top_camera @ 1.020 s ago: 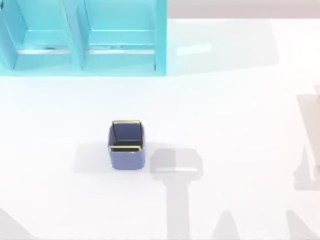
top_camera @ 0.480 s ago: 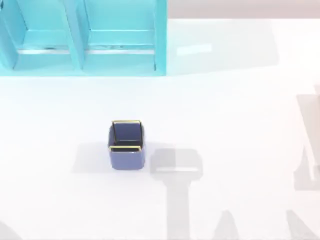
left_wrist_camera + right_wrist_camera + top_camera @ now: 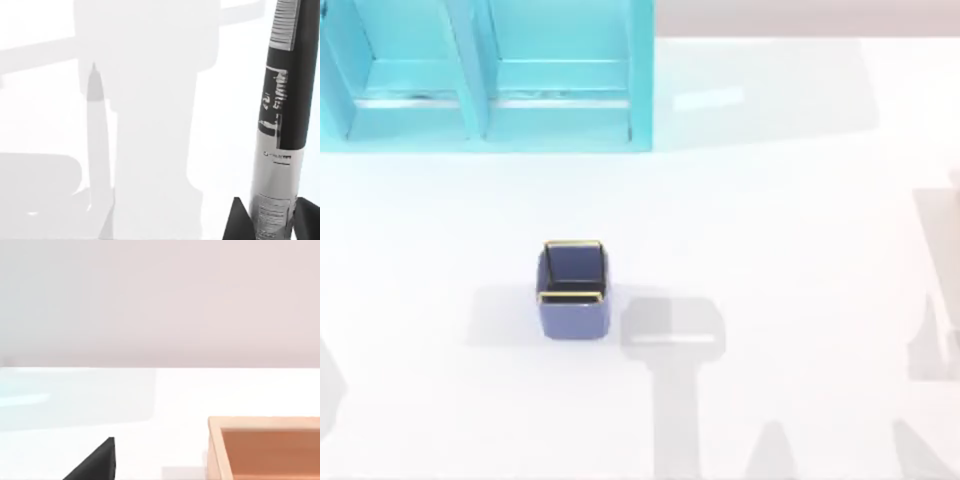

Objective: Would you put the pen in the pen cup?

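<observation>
a: what's the biggest thing out there?

b: the turquoise shelf unit (image 3: 485, 75), at the far left of the white counter (image 3: 790, 230). it plays no part in this, i think.

a: and the cup?

b: the pen cup (image 3: 573, 288) stands upright near the middle of the counter, a little left, well clear of the shelf, its gold-rimmed mouth open to the top. that suits a drop from above.

a: the wooden thing?

b: a tan box (image 3: 265, 447) sits on the counter ahead of my right pincer (image 3: 95, 462), which is idle. i see one dark fingertip there, so i cannot tell how its fingers stand.

a: where's the pen?

b: in my left pincer (image 3: 270, 220). the pen (image 3: 280, 115) runs out lengthwise from between the two dark fingertips, which are clamped on its pale lower part. it hangs above bare counter, throwing a pointed shadow there, and is not at the cup yet.

a: why grip it at the end?

b: my guess: most of the length stays free, so it can slide tip-first into the mouth.
</observation>
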You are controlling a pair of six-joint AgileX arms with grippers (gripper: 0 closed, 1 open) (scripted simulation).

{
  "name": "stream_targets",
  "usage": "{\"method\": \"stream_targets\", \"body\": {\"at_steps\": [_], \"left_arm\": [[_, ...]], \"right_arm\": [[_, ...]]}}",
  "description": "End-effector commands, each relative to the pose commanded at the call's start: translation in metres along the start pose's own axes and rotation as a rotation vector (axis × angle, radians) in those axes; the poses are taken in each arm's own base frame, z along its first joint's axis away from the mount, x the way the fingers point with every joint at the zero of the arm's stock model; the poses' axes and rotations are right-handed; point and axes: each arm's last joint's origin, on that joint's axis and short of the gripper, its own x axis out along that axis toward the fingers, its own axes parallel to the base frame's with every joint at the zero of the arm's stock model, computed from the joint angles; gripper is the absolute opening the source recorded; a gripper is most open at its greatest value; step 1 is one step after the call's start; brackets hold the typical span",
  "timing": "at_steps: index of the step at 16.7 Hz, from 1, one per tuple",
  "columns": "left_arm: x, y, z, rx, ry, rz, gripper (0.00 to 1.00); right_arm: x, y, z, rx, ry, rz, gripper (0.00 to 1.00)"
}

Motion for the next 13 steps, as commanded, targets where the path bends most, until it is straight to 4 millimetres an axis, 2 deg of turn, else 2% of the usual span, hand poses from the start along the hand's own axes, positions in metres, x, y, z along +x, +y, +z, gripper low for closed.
{"method": "stream_targets", "body": {"at_steps": [2, 4, 10, 13], "left_arm": [[-0.025, 0.004, -0.012, 0.006, -0.012, -0.009, 0.00], [-0.036, 0.007, -0.017, 0.009, -0.018, -0.014, 0.00], [-0.034, 0.003, -0.016, 0.028, -0.026, -0.006, 0.00], [-0.021, -0.023, -0.012, 0.144, -0.089, 0.046, 0.00]], "right_arm": [[0.000, 0.000, 0.000, 0.000, 0.000, 0.000, 1.00], [0.000, 0.000, 0.000, 0.000, 0.000, 0.000, 1.00], [0.000, 0.000, 0.000, 0.000, 0.000, 0.000, 1.00], [0.000, 0.000, 0.000, 0.000, 0.000, 0.000, 1.00]]}}
